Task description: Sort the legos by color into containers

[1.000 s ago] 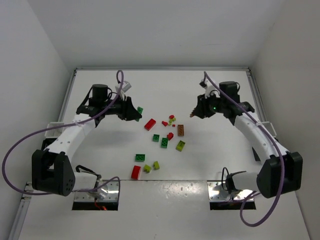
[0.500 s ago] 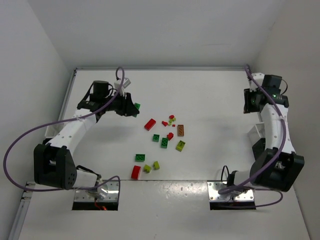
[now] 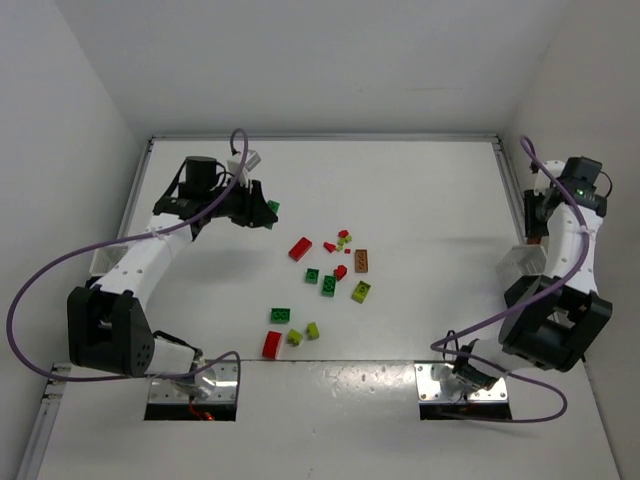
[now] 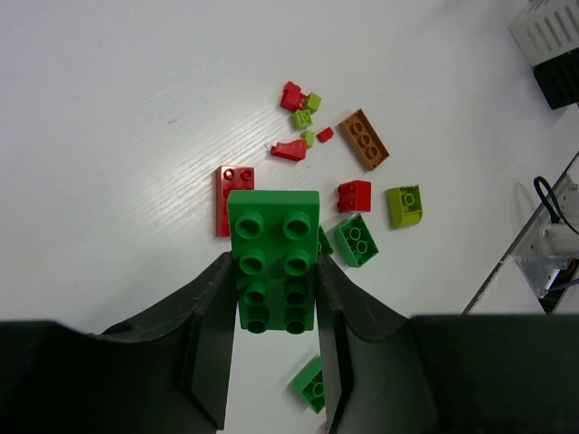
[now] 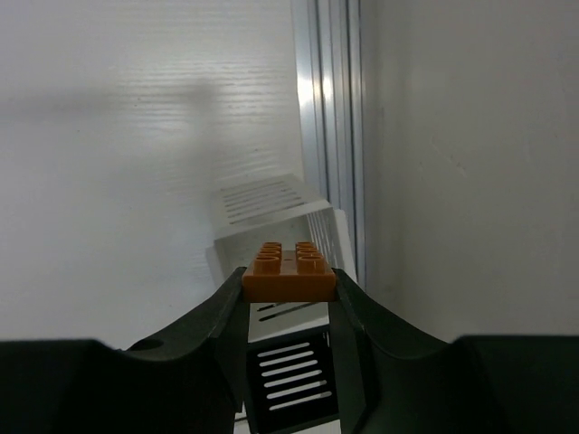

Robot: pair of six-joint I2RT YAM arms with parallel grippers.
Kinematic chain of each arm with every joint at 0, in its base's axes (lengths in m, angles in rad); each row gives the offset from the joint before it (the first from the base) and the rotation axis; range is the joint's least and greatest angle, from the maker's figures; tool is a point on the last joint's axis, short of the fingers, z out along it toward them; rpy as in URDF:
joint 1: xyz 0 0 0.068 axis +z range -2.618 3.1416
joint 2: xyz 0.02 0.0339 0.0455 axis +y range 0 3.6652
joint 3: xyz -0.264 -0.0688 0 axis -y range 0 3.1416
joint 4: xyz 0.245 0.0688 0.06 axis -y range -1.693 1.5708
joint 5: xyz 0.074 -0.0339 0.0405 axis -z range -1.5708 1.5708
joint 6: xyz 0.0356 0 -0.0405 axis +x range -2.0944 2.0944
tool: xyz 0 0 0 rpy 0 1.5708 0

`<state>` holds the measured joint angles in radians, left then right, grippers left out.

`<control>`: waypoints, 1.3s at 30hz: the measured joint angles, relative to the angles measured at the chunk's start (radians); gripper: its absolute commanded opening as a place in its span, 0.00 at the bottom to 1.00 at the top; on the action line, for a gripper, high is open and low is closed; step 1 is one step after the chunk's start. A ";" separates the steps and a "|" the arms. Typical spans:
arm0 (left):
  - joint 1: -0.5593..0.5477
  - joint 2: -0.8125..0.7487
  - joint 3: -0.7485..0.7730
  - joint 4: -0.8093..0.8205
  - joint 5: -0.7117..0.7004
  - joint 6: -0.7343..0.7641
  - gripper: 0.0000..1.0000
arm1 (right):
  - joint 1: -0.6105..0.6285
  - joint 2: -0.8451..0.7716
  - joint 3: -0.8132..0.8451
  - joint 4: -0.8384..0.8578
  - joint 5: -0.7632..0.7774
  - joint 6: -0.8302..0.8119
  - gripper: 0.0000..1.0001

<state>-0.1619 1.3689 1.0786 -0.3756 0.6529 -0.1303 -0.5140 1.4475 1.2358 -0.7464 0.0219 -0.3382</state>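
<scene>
White table (image 3: 420, 180), plain white walls (image 3: 300, 60) on 3 sides, aluminium rail (image 5: 330, 90) along right edge.

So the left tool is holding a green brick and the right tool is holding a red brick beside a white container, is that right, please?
Not quite. The right tool holds an orange brick, not a red one, as the right wrist view shows. The rest stands: the left tool holds a green brick, and a white container sits beside the right tool.

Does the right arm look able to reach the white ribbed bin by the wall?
Likely yes: its jaws hold a small orange plastic brick above the white ribbed bin, nothing between.
</scene>
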 measured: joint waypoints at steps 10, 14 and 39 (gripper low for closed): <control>0.008 0.011 0.024 -0.035 -0.023 0.010 0.00 | -0.062 0.027 -0.025 -0.025 -0.026 -0.064 0.32; 0.024 0.015 0.045 -0.045 -0.030 0.016 0.00 | -0.063 0.043 -0.049 -0.035 -0.038 -0.082 0.54; 0.699 0.216 0.534 -0.475 -0.251 0.283 0.00 | 0.293 0.100 -0.034 -0.073 -0.271 0.001 0.58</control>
<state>0.5369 1.5845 1.6123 -0.8505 0.4019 0.1528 -0.2207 1.5475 1.2022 -0.8192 -0.2489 -0.3370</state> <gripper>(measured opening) 0.406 0.571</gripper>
